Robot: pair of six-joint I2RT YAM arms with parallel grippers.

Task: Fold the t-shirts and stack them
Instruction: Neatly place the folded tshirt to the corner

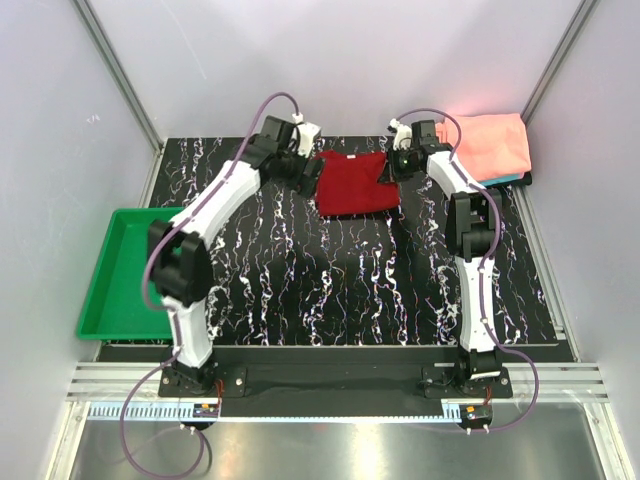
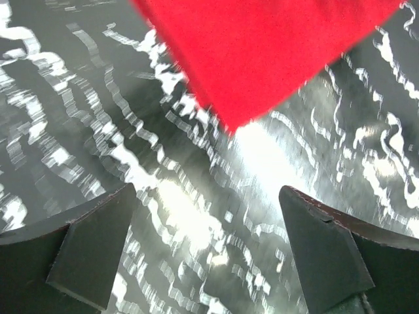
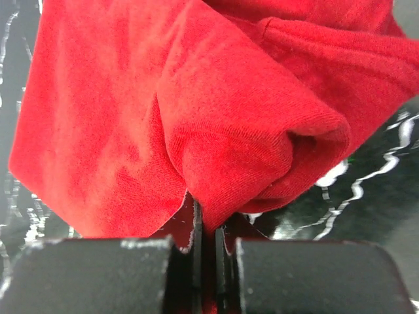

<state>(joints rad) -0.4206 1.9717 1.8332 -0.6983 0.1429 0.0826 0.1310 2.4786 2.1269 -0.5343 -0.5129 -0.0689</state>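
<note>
The dark red t-shirt lies partly folded at the back middle of the marbled table. My right gripper is shut on a bunched fold at its right edge. My left gripper is open and empty just left of the shirt; its fingers hover over bare table, with a corner of the red shirt ahead of them. The salmon-pink t-shirt lies folded at the back right, with a thin strip of the teal t-shirt showing under it.
A green plastic tray sits at the table's left edge. The black marbled table top spreads in front of the shirts. Grey walls and aluminium posts enclose the back and sides.
</note>
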